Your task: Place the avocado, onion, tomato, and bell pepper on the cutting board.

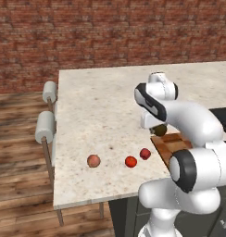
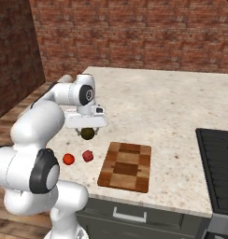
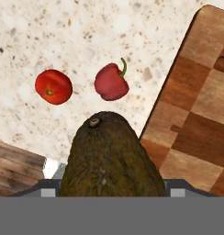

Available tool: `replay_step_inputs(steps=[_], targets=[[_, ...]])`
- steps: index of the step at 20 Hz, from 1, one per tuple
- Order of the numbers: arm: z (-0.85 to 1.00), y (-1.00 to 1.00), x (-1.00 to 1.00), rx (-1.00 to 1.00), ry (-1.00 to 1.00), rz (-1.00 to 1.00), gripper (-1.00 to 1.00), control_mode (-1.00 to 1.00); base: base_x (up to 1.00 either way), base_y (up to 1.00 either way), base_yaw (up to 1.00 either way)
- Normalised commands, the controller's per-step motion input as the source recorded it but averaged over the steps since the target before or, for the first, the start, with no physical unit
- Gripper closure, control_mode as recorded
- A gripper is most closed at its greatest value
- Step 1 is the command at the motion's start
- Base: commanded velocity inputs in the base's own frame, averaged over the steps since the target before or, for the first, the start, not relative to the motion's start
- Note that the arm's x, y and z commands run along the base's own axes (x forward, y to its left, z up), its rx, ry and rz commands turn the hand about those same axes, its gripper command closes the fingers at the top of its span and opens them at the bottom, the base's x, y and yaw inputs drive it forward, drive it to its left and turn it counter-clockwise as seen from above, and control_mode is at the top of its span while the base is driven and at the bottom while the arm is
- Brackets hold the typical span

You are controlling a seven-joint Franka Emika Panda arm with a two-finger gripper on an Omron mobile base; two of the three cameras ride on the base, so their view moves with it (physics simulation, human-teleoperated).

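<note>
The avocado (image 3: pixel 109 156) is closest to the hand camera, held between the fingers of the end effector (image 2: pixel 88 132) and lifted above the tabletop (image 1: pixel 101 106). It hangs just beside the left edge of the cutting board (image 2: pixel 126 166), not yet over it. On the tabletop below, the bell pepper (image 3: pixel 112 82) lies near the board, the tomato (image 3: pixel 53 86) next to it, and the onion (image 1: pixel 93 160) further away, well apart from the board.
</note>
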Motion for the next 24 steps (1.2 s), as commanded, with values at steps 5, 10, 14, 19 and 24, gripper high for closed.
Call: replay_step_inputs(steps=[5, 10, 14, 19, 24], targets=[[0.0, -0.54, 0.29, 0.0, -0.03, 0.12, 1.0, -1.0, 0.0, 0.0, 0.0], [-0.13, -0.32, 0.33, 0.0, 0.0, 0.1, 1.0, -1.0, 0.0, 0.0, 0.0], [-0.29, -0.22, 0.36, 0.01, 0.0, 0.09, 1.0, -1.0, 0.0, 0.0, 0.0], [-0.33, -0.2, 0.34, 0.03, 0.0, 0.1, 1.0, -1.0, 0.0, 0.0, 0.0], [-0.34, -0.17, 0.16, 0.09, 0.0, 0.07, 1.0, -1.0, 0.0, 0.0, 0.0]])
